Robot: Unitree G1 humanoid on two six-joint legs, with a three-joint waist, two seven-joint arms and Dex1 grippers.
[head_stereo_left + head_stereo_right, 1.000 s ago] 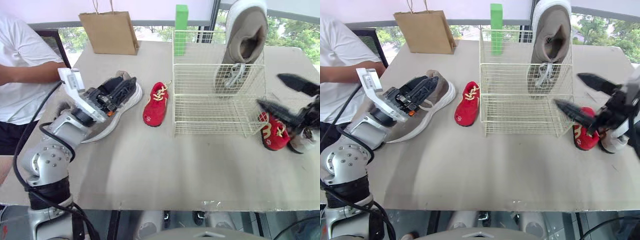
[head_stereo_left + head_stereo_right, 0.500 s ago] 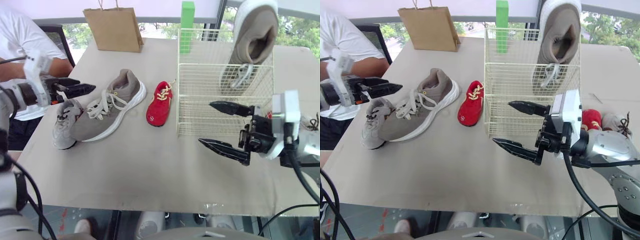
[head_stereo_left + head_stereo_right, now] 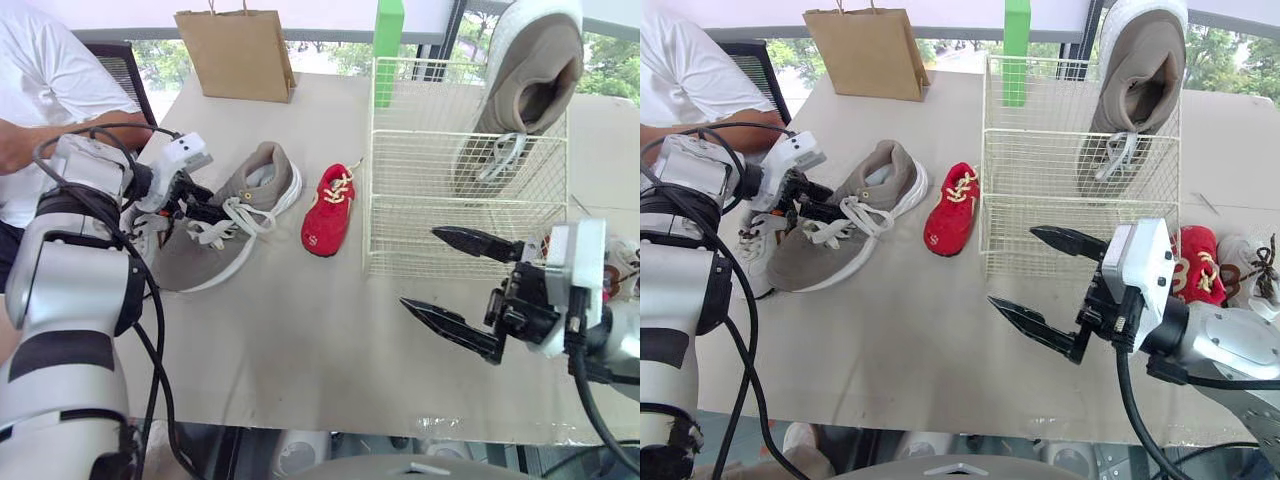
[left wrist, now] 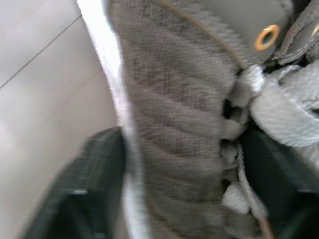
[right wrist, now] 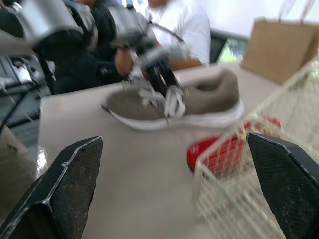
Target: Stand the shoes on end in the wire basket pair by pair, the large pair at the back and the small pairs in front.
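Left gripper (image 3: 215, 210): closing on the loose large shoe (image 3: 240, 215) at the lace area, about mid-length. Left wrist view: one dark finger (image 4: 92, 174) against the white sole edge on the outside, the other down among the laces, with the grey mesh side wall between them. Shoe flat on the table (image 3: 300, 330), sole down, heel toward the far edge.

Right gripper (image 3: 1011, 265): spread wide, nothing between the fingers (image 3: 1035, 325) and nothing touched. Hangs over bare table in front of the wire basket (image 3: 450, 215), tips pointing toward the robot's left.

Wire basket: upright on the table, right of centre. Holds one item, the standing large shoe (image 3: 530, 85), on end at the back right, toe down, heel well above the rim, opening facing the robot. Front of the basket bare.

Small shoes, all outside the basket:
- first red shoe (image 3: 330, 208) flat on the table, between the loose large shoe and the basket, touching neither.
- second red shoe (image 3: 1196, 262) just right of the basket, partly behind the right gripper's housing.
- right small grey shoe (image 3: 1245, 262) beside that red one, toward the table edge.
- left small grey shoe (image 3: 752, 245) close against the loose large shoe, partly hidden by the left arm.

At the far edge: paper bag (image 3: 238, 52) and green block (image 3: 388, 35), both upright. Person (image 3: 45, 85) seated at the table's left end.
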